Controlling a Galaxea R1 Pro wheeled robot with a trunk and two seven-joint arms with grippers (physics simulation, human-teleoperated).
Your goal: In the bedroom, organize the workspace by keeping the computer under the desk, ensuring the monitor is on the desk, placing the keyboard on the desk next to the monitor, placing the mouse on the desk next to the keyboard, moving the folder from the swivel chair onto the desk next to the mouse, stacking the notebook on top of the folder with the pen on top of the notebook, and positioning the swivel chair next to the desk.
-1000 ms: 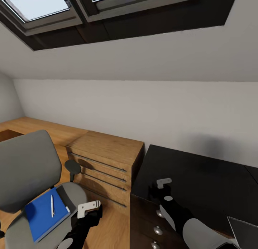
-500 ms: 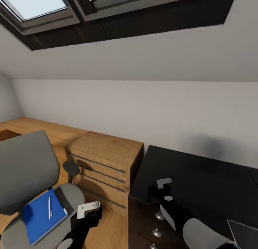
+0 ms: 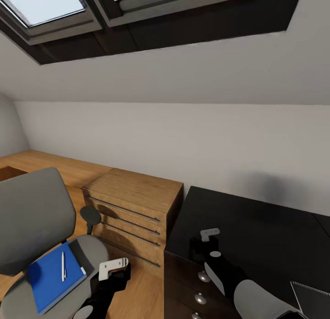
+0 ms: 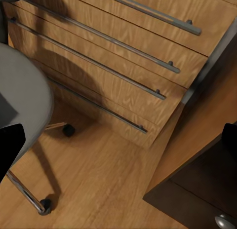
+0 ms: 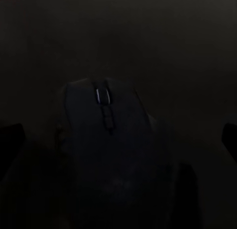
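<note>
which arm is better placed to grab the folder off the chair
Left. Its hand hangs beside the swivel chair, close to the blue folder on the seat. The right hand is over the black desk, above the mouse.

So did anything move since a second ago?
Hardly anything. The whole view slid slightly sideways, so the camera moved, not the things. The folder and pen lie on the swivel chair as before. Nothing was grabbed or dropped, and the left tool and right tool kept their places.
</note>
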